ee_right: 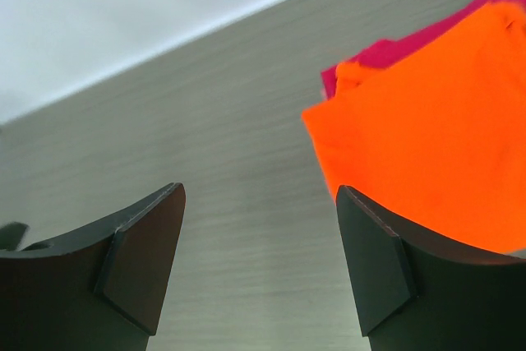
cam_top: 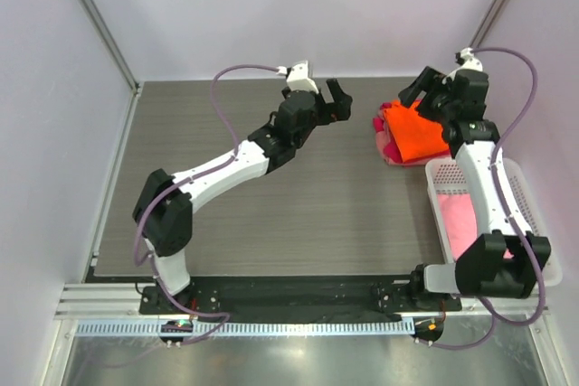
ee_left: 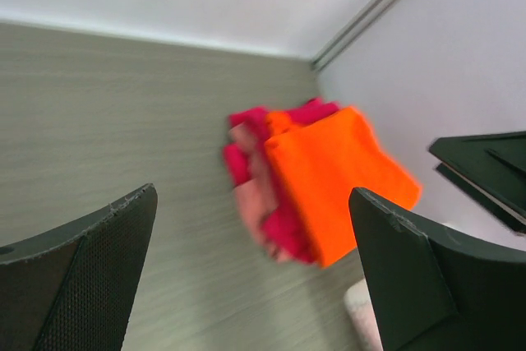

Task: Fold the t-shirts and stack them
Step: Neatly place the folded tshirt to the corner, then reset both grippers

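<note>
Hovering over the far middle of the table (cam_top: 344,214), the left gripper (cam_top: 336,99) has its fingers spread wide and nothing between them. It points right toward the stack of t-shirts (cam_top: 409,135), which lies near it on the table but well clear of its fingertips.

The stack sits at the far right of the table, just beyond the basket (cam_top: 529,196). Three colours show in it. One orange shirt (ee_left: 337,178) lies on top, folded into a flat, smooth rectangle. One magenta shirt (ee_left: 288,232) pokes out beneath it at the back and left edges. One pale pink layer (ee_left: 255,195) is rumpled at the left edge, and the left wrist view is too blurred to tell whether it is a single shirt.

The right gripper (cam_top: 420,92) hangs above the stack's far edge, fingers parted and empty, and its wrist view shows the orange shirt just beside its right finger (ee_right: 386,269).

One more pink shirt (cam_top: 457,214) lies loose inside the single white lattice basket at the right edge.
</note>
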